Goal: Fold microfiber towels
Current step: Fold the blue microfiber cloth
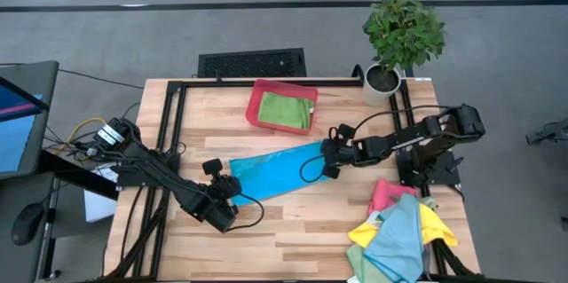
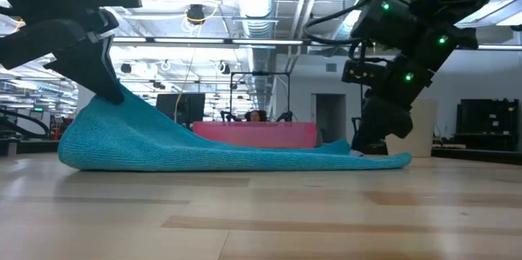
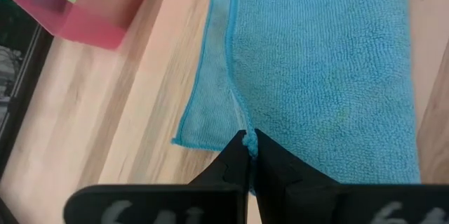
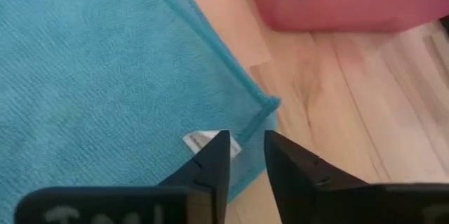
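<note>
A wooden table seen from above holds one blue towel spread long and narrow across its middle, between two dark robot arms. The left gripper, at the towel's left end, has its two fingers pressed together, pinching the towel's edge and lifting that end into a low peak off the wood. The right gripper, at the towel's right end, has its two fingers parted with a small gap, poised just over the corner where one white label shows; nothing sits between them. Behind the towel rests one red tray holding one folded green towel. At the table's front right corner lies one loose pile of towels, with pink, yellow, light blue and green visible. One potted plant stands at the back right corner.
</note>
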Action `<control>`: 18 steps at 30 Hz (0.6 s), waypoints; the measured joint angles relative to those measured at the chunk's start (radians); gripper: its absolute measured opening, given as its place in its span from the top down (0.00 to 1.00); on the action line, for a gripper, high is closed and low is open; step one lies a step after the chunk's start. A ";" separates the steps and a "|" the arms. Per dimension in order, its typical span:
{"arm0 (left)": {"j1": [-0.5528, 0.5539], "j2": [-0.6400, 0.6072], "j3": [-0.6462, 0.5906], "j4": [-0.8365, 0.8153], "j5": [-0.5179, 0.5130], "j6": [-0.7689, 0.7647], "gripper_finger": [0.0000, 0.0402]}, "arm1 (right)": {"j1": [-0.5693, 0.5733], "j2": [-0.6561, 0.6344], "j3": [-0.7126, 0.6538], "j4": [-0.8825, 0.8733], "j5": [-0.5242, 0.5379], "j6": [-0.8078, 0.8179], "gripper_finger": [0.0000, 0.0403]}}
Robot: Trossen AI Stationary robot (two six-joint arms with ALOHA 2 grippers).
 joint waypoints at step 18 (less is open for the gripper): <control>0.001 0.001 -0.071 0.052 0.019 -0.039 1.00 | 0.013 -0.059 -0.065 0.272 -0.073 -0.008 0.69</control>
